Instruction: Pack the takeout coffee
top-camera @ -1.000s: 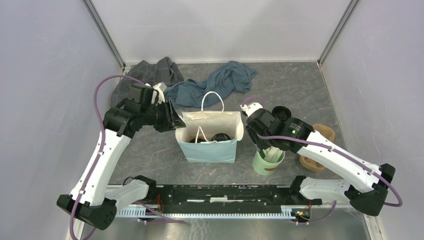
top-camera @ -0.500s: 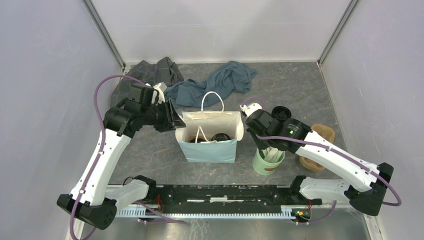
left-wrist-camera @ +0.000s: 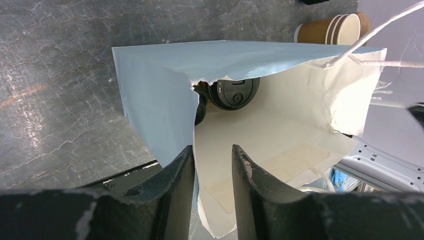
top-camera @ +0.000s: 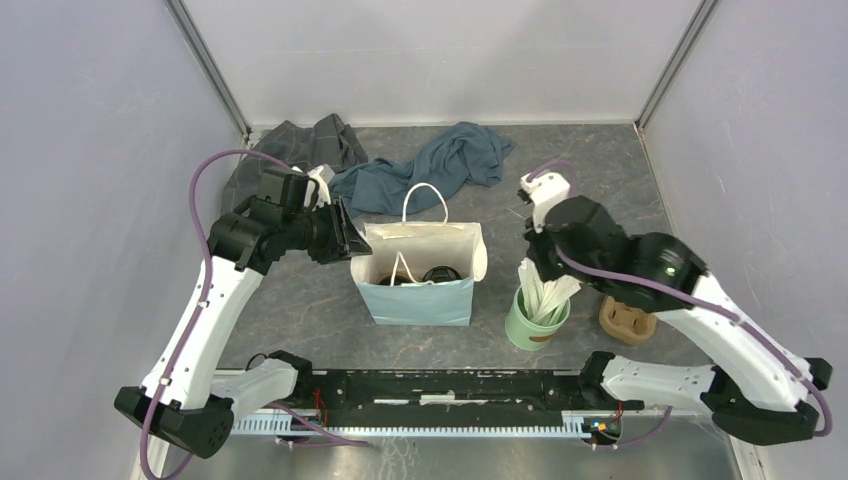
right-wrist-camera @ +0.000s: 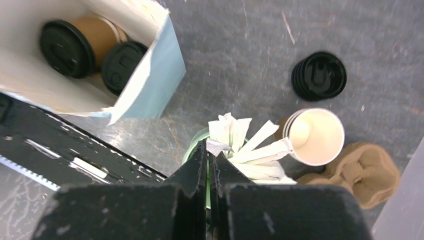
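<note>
Two takeout coffee cups stand inside the light-blue paper bag (top-camera: 420, 300), their black lids (right-wrist-camera: 67, 47) (right-wrist-camera: 122, 65) side by side; the left wrist view shows one lid (left-wrist-camera: 233, 92). My left gripper (left-wrist-camera: 212, 150) is open at the bag's left rim (left-wrist-camera: 155, 75), one finger outside and one inside, with the torn paper wall between them. My right gripper (right-wrist-camera: 209, 147) hangs over the green cup (top-camera: 530, 325) of white-wrapped stirrers (right-wrist-camera: 250, 145), to the right of the bag. It is shut, with the end of one stirrer pinched at its tips.
A stack of lidless cups (right-wrist-camera: 316, 136) stands beside the green cup, with a stack of black lids (right-wrist-camera: 318, 75) behind it. A brown cardboard carrier (top-camera: 628, 320) lies at the right. Grey (top-camera: 290, 150) and blue (top-camera: 440, 160) cloths lie at the back.
My right gripper has shut at the green cup and risen. The left arm and the bag have not moved.
</note>
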### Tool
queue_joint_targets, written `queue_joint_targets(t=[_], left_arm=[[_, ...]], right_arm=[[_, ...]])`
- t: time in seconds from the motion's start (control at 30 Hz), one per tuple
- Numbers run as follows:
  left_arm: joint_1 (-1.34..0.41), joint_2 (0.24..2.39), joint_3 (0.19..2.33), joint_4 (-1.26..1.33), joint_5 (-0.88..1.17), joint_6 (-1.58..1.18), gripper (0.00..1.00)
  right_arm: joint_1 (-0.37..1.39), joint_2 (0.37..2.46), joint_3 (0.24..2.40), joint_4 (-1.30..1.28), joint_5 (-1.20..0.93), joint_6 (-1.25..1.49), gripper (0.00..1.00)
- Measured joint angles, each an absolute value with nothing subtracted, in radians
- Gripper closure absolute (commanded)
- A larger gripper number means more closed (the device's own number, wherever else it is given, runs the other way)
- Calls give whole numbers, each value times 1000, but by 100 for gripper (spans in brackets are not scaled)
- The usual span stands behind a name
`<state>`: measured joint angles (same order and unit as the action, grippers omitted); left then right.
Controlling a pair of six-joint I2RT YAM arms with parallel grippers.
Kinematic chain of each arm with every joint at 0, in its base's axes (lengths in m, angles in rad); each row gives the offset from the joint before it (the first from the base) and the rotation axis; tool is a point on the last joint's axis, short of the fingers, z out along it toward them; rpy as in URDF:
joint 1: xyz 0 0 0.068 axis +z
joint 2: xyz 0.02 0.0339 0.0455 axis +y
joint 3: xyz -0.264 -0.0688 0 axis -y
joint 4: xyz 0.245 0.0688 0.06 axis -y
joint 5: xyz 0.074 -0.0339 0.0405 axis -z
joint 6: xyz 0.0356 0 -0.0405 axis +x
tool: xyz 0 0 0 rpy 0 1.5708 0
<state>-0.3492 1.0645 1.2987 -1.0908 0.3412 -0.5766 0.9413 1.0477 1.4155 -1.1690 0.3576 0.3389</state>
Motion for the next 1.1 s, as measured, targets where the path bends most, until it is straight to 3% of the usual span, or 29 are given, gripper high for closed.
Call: queue_joint_targets(t=[0.3,0.57,0.83,1.1], left_arm=[[-349,1064,1299,-1090,342,-577,60],[-349,1064,1299,-1090,342,-577,60],[-349,1061,1295,-1090,342,-577,61],[-349,1039,1281,-1088,342,-577,61]], right_arm=[[941,1011,1803,-1073,258,165,100],[941,1085,1890,-857,-34,57,100],[948,1252,1732,-711,-128,-53,100],[1037,1269,1560,-624,-8,-194,100]])
